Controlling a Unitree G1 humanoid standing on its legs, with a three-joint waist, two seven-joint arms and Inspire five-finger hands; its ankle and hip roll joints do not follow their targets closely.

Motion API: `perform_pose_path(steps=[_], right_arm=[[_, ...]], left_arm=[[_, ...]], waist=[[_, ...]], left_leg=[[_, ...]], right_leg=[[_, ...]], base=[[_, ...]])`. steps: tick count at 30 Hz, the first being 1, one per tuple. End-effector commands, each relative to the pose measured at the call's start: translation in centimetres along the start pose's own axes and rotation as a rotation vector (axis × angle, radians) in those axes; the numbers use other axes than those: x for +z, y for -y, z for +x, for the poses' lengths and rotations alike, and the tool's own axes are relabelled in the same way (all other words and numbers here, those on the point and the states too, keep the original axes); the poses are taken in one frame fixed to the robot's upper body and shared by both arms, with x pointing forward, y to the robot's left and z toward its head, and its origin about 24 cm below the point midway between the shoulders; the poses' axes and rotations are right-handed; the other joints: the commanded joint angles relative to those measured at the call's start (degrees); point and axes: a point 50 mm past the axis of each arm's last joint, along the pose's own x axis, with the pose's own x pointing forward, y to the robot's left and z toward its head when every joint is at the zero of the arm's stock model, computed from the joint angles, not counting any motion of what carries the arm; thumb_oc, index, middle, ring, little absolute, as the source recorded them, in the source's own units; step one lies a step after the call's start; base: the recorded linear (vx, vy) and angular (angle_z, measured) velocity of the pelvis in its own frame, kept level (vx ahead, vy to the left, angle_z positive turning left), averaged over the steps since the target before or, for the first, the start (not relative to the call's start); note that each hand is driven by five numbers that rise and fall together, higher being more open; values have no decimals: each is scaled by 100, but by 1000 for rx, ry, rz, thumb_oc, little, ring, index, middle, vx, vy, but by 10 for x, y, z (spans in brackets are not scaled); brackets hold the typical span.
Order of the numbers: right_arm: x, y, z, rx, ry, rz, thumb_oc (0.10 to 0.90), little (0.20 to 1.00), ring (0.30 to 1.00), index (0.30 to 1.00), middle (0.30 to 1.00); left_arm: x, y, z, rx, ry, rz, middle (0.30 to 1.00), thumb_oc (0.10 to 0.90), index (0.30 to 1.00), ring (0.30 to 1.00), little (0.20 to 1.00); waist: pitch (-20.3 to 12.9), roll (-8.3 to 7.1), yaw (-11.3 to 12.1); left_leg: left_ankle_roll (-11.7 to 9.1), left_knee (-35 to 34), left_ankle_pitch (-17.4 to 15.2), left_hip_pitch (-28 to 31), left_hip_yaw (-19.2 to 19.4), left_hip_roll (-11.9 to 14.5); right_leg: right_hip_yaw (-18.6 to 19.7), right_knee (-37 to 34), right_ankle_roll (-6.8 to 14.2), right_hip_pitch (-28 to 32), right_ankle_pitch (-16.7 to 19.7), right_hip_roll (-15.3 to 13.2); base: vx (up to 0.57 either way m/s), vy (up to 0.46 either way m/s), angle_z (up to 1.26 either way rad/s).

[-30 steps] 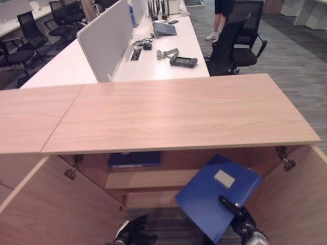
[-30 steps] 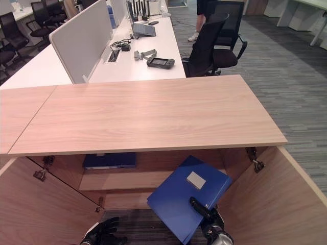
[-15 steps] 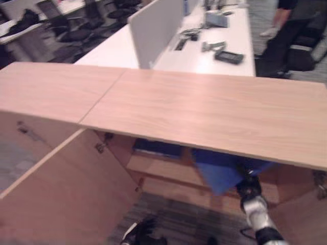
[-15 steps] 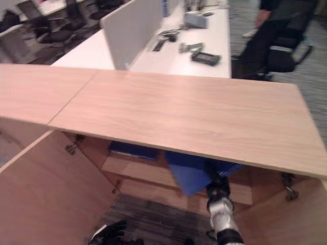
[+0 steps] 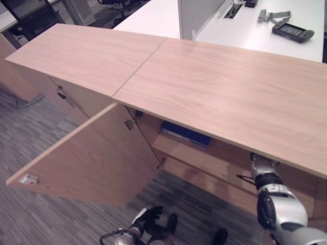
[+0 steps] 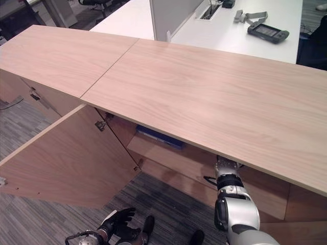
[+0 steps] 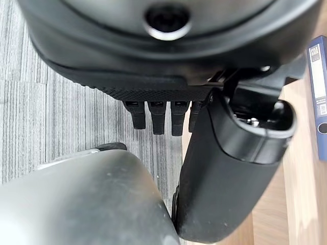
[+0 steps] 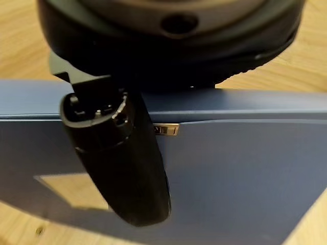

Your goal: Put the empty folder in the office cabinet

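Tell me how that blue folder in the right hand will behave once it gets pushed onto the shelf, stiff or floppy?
Probably stiff: the blue folder shows flat faces and a straight edge under the right hand thumb. It likely slides easily, since its cover looks smooth against the wooden shelf. Being empty, it is probably light.

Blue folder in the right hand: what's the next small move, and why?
Probably lower the blue folder flat onto the cabinet shelf, then open the thumb. The right hand has its thumb pressed across the folder's cover, with wood behind it, and in the head views the right arm reaches in under the cabinet top. The left hand hangs low by the floor.
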Motion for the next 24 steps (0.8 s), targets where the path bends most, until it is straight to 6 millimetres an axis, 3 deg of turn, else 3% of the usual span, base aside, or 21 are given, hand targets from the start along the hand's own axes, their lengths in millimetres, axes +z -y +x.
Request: perform_pose_path(steps=[1,7,13,15,16,24], right_arm=[[67,-114,-8,311,191,109,400,300,300,300,300],[77,-109,-4,236,208,226,400,300,300,300,300],[63,-83,2,135,175,267,400,300,300,300,300],[49,-57,6,72,142,238,400,300,300,300,300],[48,-56,6,71,141,237,400,300,300,300,300],[29,32,11,-99,89,143,400,300,300,300,300]], left_arm=[[-35,-3,-16,-57,-124,193,900,800,900,900,900],[-32,2,-14,-87,-113,252,900,800,900,900,900],[-25,8,-9,-106,-89,277,900,800,900,900,900],[-22,10,-7,-108,-83,273,900,800,900,900,900],[-23,10,-7,-109,-85,272,900,800,900,900,900],[-18,2,-2,-60,-92,219,900,800,900,900,900]], waist=[[-170,-24,367],[-138,97,399],[-116,182,295],[-111,200,216],[-116,196,216],[-232,76,-99]], left_leg=[[-156,261,-603,-1,163,155],[-98,330,-669,-51,112,52],[-28,257,-749,64,146,-12],[-6,199,-775,140,193,-26],[-4,192,-774,149,197,-26],[16,55,-859,407,345,-14]], right_leg=[[394,1314,385,-131,-1353,-397],[419,1403,459,-213,-1336,-510],[560,1446,537,-290,-1294,-568],[637,1451,565,-298,-1282,-584],[640,1450,567,-294,-1281,-585],[762,1270,604,-150,-1193,-579]], base=[[-19,53,13],[-5,46,9],[-8,51,1],[-3,48,-9],[5,34,-4],[32,10,-6]])
